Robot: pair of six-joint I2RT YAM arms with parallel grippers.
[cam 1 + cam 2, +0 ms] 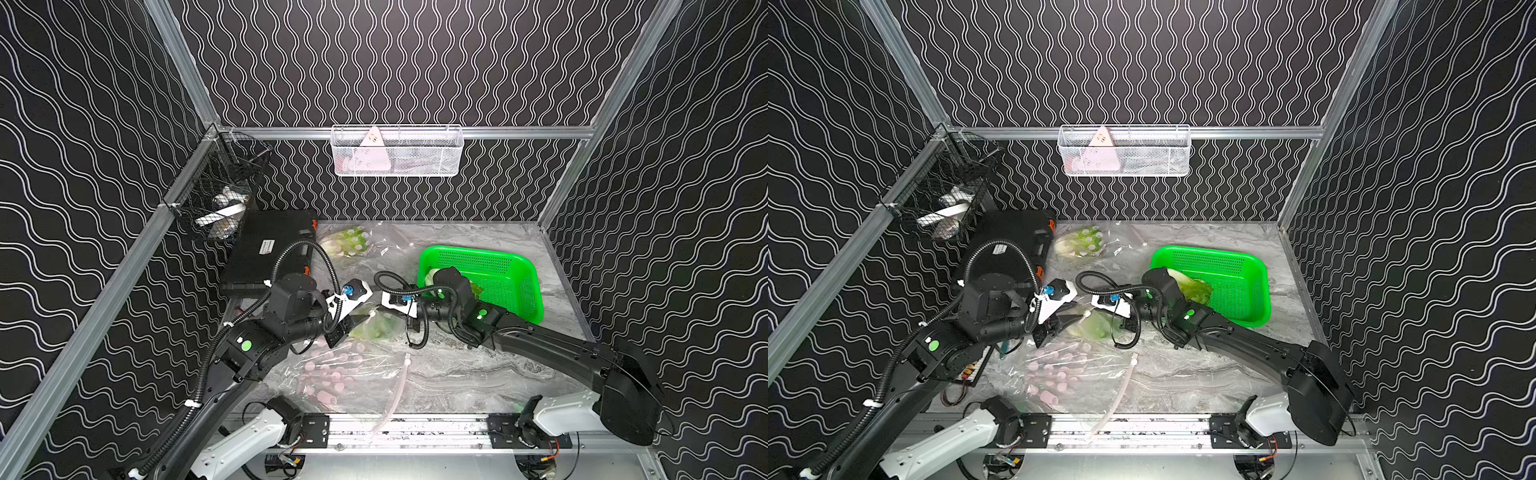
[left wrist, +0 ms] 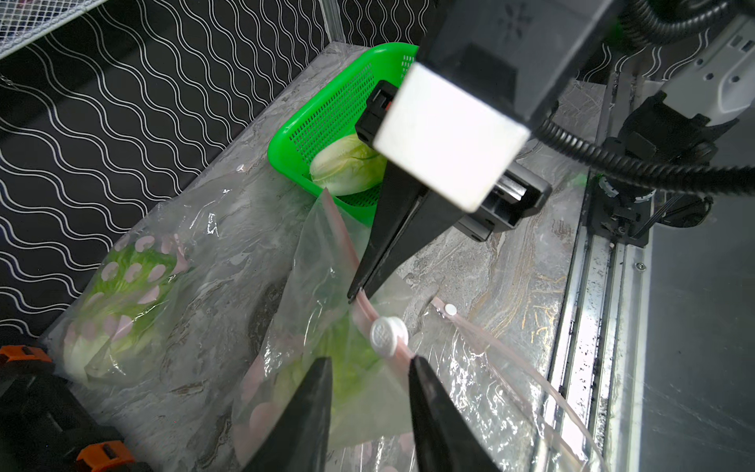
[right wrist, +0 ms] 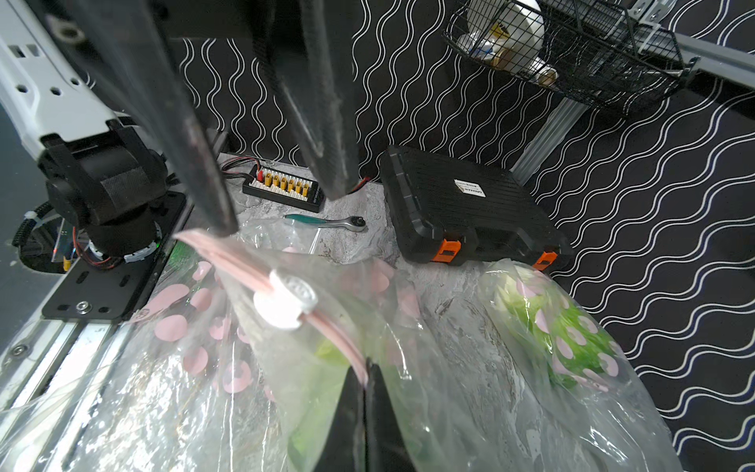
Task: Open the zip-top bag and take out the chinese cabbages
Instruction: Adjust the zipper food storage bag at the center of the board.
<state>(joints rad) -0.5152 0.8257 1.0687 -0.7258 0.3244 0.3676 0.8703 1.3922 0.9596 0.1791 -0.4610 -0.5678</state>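
Observation:
A clear zip-top bag point(image 2: 318, 261) with a pink zip strip hangs mid-table, a chinese cabbage point(image 2: 351, 363) inside it. My right gripper point(image 2: 355, 294) point(image 3: 365, 367) is shut on the zip strip. My left gripper point(image 2: 369, 361) point(image 1: 363, 319) stands open astride the bag's upper edge, just short of the white slider point(image 2: 388, 335) point(image 3: 286, 300). A second cabbage point(image 1: 434, 276) point(image 2: 347, 163) lies in the green basket point(image 1: 511, 266). A third cabbage point(image 1: 347, 243) point(image 3: 559, 327) sits in another dotted bag at the back.
A flat pink-dotted bag point(image 1: 332, 370) lies near the front rail. A black case point(image 1: 270, 253) lies at the back left, with a ratchet wrench point(image 3: 327, 220) and connector board point(image 3: 282, 190) beside it. A black wire basket point(image 1: 220, 195) and a white basket point(image 1: 397, 151) hang on the walls.

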